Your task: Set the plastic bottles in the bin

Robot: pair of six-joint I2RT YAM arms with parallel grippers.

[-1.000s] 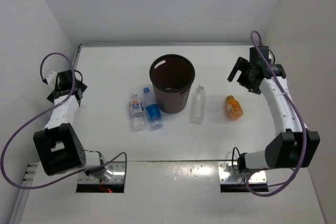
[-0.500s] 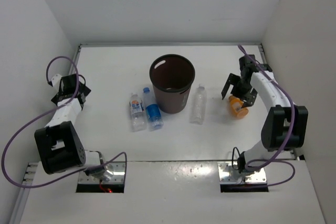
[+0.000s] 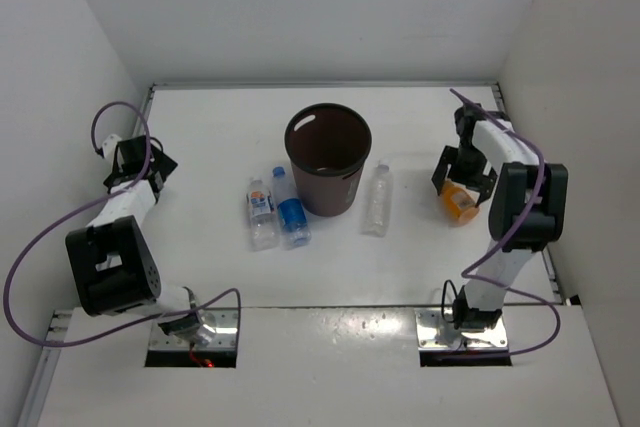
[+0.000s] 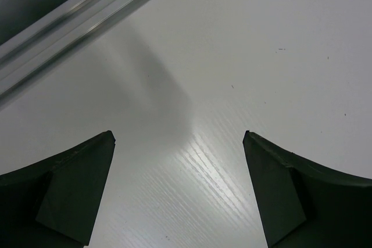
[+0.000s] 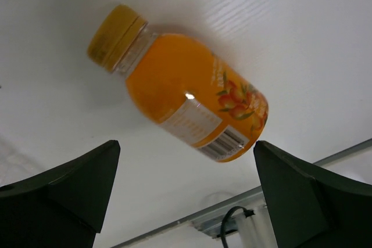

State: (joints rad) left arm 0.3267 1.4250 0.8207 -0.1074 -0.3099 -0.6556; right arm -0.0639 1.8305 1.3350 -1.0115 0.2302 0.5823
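My right claw (image 5: 186, 146) is hovering released, its fingers spread wide, over the short orange bottle (image 5: 186, 105). The bottle is lying on its side on the white surface (image 5: 290, 21), touching neither finger. To this claw's left the plain clear bottle (image 3: 377, 199) is lying, then the brown bin (image 3: 330, 192) is standing, then the blue-labelled bottle (image 3: 291, 212) and the white-blue labelled bottle (image 3: 262, 215) are lying. My left claw (image 4: 178, 137) is hanging released, well beyond them.

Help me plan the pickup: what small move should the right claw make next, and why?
Probably lower the right claw around the short orange plastic bottle with the yellow cap. The claw hangs open above the bottle, framing it in the wrist view. The bottle lies on its side on the white table and is not yet gripped.
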